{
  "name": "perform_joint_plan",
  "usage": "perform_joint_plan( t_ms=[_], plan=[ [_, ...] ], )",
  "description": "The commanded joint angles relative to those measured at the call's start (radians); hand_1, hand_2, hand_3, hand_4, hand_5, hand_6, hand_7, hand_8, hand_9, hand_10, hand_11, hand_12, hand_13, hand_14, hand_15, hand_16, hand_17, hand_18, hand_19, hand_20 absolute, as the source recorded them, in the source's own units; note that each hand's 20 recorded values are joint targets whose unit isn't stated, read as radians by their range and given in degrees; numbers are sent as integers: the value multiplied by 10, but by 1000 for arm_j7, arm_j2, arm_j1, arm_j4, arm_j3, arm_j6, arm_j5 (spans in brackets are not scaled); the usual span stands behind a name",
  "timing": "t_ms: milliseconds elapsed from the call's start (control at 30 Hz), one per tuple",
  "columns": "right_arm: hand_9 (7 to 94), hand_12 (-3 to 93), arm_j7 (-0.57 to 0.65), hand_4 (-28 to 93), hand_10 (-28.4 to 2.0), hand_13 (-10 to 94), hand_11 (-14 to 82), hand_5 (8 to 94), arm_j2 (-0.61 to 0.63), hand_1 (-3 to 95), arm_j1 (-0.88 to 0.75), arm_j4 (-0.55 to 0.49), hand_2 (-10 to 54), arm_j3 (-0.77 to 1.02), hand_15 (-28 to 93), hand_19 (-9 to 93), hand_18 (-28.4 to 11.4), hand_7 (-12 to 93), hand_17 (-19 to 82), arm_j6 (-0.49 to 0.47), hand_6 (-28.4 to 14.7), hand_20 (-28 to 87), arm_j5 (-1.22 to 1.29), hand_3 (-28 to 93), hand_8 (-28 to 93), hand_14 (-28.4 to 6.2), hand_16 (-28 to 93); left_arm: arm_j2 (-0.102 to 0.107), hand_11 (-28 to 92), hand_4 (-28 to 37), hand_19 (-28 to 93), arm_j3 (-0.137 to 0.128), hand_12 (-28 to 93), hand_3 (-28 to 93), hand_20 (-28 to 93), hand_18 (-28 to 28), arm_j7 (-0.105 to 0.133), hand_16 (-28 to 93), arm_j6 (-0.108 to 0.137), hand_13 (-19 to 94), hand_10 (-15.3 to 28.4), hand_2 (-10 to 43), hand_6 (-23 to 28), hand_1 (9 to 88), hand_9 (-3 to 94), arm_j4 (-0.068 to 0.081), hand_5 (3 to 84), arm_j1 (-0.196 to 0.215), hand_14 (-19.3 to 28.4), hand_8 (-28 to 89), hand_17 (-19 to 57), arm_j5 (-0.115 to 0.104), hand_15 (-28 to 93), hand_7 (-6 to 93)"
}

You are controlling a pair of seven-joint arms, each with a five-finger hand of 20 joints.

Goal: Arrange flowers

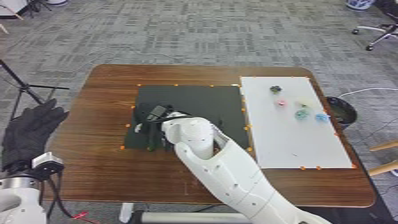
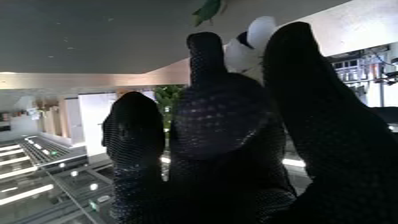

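We see a brown wooden table (image 1: 93,170) carrying a rectangular white board (image 1: 298,145) toward its right edge and, just left of that, a rectangular black mat (image 1: 200,95). Our black-gloved left hand (image 1: 31,130) is outside the table's left edge, fingers straight. Our black-gloved right hand (image 1: 153,117) is above the mat's left edge; we cannot tell whether it is apart, together or clamped. Near the board's far edge lies a small dark blue flower (image 1: 275,89); nearer its right edge lie teal (image 1: 301,114) and light blue flowers (image 1: 322,117), with smaller pale yellow (image 1: 304,105) and pink flowers (image 1: 282,103) farther from us.
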Motion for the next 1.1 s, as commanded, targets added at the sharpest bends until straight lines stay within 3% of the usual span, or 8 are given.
perform_joint_plan(
  t_ms=[33,400,700,833,1000,1100],
  plan=[
    [665,141,5,-149,-120,906,103,637,15,481,11,-14,-95,-9,564,932,-166,149,553,-8,2,529,0,673,-53,-13,311,-11,245,-283,127,-7,155,703,174,122,-8,16,-13,386,149,272,38,181,479,0,484,-1,184,-66,61,6,224,151],
    [638,137,-4,-145,-138,903,88,547,36,414,21,-29,-95,-10,561,932,-173,114,550,-26,0,524,-7,669,-76,-17,305,-13,247,-283,127,-7,155,705,173,122,-8,15,-14,386,151,271,38,179,480,0,484,-2,184,-66,61,7,223,153],
    [581,108,-20,-136,-163,900,70,539,46,322,24,-53,-95,-7,530,931,-182,101,543,-118,17,493,-11,652,-78,-28,296,-15,248,-283,127,-9,155,704,173,122,-10,17,-16,386,150,270,37,180,481,0,484,-3,184,-66,61,9,226,154],
    [539,90,-15,-104,-180,893,62,519,52,209,15,-57,-95,2,500,913,-193,78,525,-111,25,471,27,601,-77,-41,297,-16,248,-283,127,-9,155,704,173,122,-11,17,-17,387,150,269,36,180,481,0,486,-3,186,-66,61,10,228,155],
    [501,85,2,-119,-185,879,54,526,63,131,11,-63,-16,-7,489,903,-210,69,506,-80,21,473,67,557,-78,-60,296,-16,248,-283,126,-9,155,705,172,122,-10,16,-17,388,151,266,36,182,482,0,488,-3,187,-67,61,10,229,155],
    [496,84,6,-125,-185,877,55,469,68,116,11,-64,6,-11,489,900,-218,49,497,-64,7,475,71,552,-73,-66,296,-16,250,-283,125,-9,155,705,172,122,-11,16,-17,387,151,265,36,182,482,0,490,-3,187,-67,61,10,230,155]
  ],
)
